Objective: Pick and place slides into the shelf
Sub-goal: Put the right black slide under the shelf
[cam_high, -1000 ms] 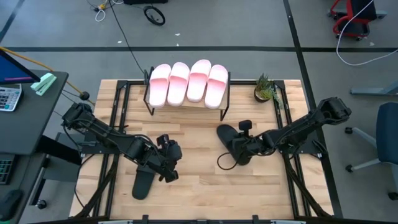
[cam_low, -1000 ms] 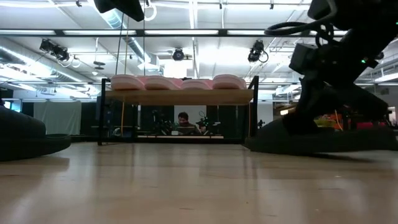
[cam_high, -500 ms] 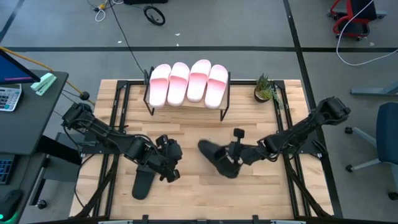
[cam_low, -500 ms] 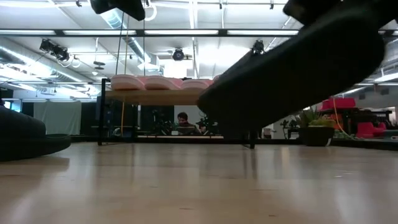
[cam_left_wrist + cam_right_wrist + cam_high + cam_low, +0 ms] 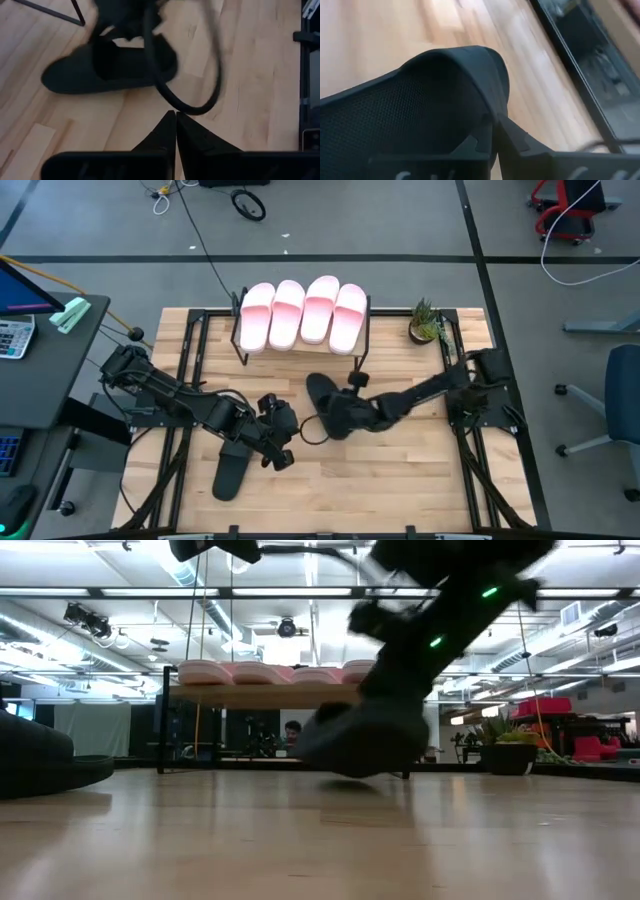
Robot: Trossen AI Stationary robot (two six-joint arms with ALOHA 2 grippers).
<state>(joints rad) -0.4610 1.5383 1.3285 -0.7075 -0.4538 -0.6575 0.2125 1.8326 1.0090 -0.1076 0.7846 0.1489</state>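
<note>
Four pink slides (image 5: 303, 314) lie side by side on top of the shelf (image 5: 355, 352), which stands at the far middle of the worktop (image 5: 400, 480). In the low view the same pink slides (image 5: 285, 672) rest on the plank of the shelf (image 5: 290, 695).

The right arm reaches from the right side toward the middle of the worktop. Its hand (image 5: 345, 412) is closed on the strap of a black slide (image 5: 325, 402), just in front of the shelf. In the low view this slide (image 5: 360, 745) is tilted and its toe end is off the wood. The right wrist view shows the two fingers pinched together on the strap (image 5: 470, 95).

The left hand (image 5: 280, 442) is at the near left, closed and holding nothing. The second black slide (image 5: 232, 473) lies flat on the worktop just beside it, on its near side.

A small plant (image 5: 428, 323) stands at the far right corner.
</note>
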